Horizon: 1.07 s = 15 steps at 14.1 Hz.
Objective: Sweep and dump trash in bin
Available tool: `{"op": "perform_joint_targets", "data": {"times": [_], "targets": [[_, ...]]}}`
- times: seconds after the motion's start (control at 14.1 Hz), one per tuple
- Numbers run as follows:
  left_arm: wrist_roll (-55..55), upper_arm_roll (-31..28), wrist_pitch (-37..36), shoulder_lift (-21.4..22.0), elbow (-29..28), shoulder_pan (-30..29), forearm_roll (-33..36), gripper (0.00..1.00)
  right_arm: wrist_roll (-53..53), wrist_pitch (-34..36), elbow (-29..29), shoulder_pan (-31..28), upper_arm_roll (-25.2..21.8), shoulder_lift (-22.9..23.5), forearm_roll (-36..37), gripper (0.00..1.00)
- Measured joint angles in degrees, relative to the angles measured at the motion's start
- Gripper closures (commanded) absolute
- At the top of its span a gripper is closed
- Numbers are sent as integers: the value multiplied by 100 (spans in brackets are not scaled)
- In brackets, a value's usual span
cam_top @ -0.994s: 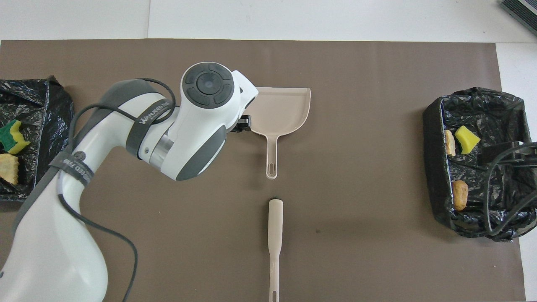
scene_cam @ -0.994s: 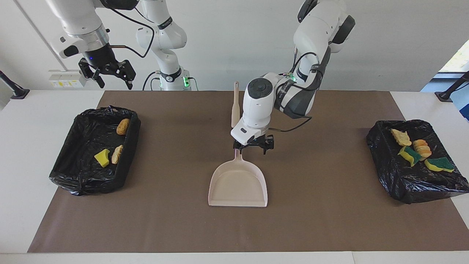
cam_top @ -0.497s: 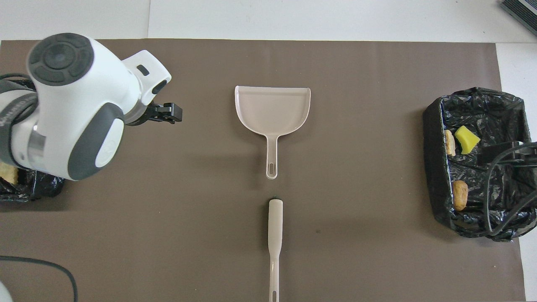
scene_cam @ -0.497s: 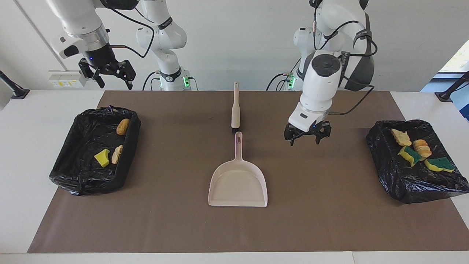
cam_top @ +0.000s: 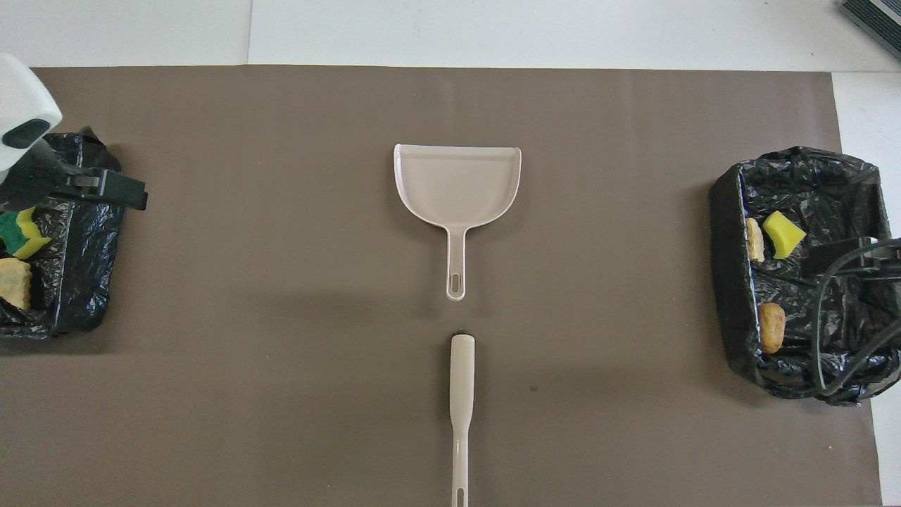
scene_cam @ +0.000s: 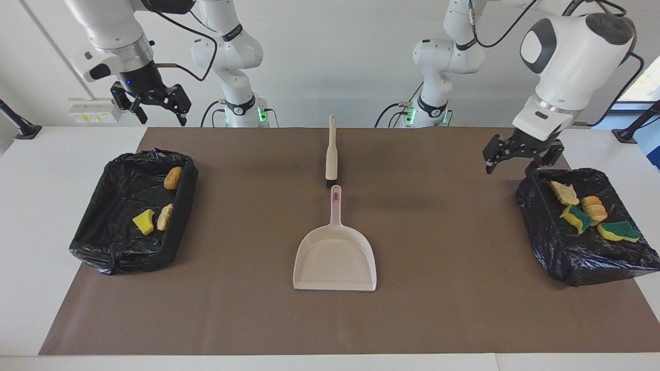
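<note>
Your left gripper (scene_cam: pixel 522 161) has swung away from the middle of the mat since half a second ago and now hangs up in the air over the inner rim of the bin (scene_cam: pixel 546 242) at the left arm's end of the table, fingers spread wide and holding nothing. In the overhead view its dark fingers and some of its white housing show over that bin's edge.

Your right gripper (scene_cam: pixel 152 103) waits high above the table near its own base, fingers wide open too, empty.

All the trash is binned. Four scraps lie in the left arm's bin: a pale bread piece (scene_cam: pixel 564 192), an orange-gold bread piece (scene_cam: pixel 594 207), and two yellow-and-green sponge bits (scene_cam: pixel 577 218) (scene_cam: pixel 619 231). The other bin (scene_cam: pixel 93 242), at the right arm's end, holds three: a brown bread piece (scene_cam: pixel 173 177), a second bread piece (scene_cam: pixel 165 216) and a yellow sponge bit (scene_cam: pixel 144 221) just beside it.

The dustpan (scene_cam: pixel 334 257) lies flat mid-mat, with nothing in it, handle pointing toward the robots. The brush (scene_cam: pixel 331 149) lies in line with it, nearer to the robots, close to the handle's tip.
</note>
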<state>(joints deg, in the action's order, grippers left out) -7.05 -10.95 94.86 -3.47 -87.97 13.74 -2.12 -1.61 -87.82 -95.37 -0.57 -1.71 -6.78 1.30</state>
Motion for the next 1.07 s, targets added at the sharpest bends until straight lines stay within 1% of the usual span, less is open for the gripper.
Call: {"op": "perform_joint_targets", "data": {"times": [0.21,0.36,0.5,0.64,0.85,1.07], "targets": [[-218,34,-691,46,494,-294,-1,0,0,0,0,0,0,0,0,0],[-219,114,-1003,44,760,-408,-1,0,0,0,0,0,0,0,0,0],[-233,337,-1171,69,889,-651,-1,0,0,0,0,0,0,0,0,0],[-262,504,-1293,190,837,-807,-1,0,0,0,0,0,0,0,0,0],[-263,548,-1322,389,608,-825,-1,0,0,0,0,0,0,0,0,0],[-263,548,-1320,440,543,-830,-1,0,0,0,0,0,0,0,0,0]]}}
